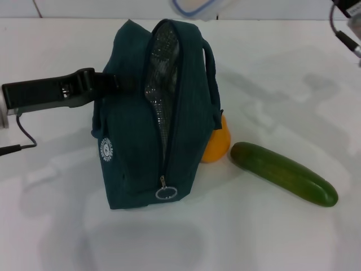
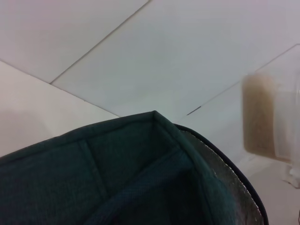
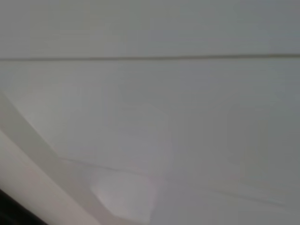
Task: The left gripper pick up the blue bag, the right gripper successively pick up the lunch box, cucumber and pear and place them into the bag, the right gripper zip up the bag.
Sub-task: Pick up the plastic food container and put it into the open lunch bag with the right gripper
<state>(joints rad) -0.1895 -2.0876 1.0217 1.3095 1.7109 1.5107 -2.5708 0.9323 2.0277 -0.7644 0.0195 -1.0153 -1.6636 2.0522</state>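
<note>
The left gripper, a black two-fingered claw on a black arm, reaches in from the left with its fingers closed on a loop handle of the blue bag, a dark teal fabric tote with silver foil lining (its top zipper is open, ring pull at the near end). The bag stands upright on the white table. Touching its right side sits the orange-yellow pear, partly hidden. Just right of the pear lies the long dark green cucumber. At the top edge, above the bag, shows the clear blue-rimmed lunch box. The right gripper is out of sight, so whether its fingers are open or closed I cannot tell.
</note>
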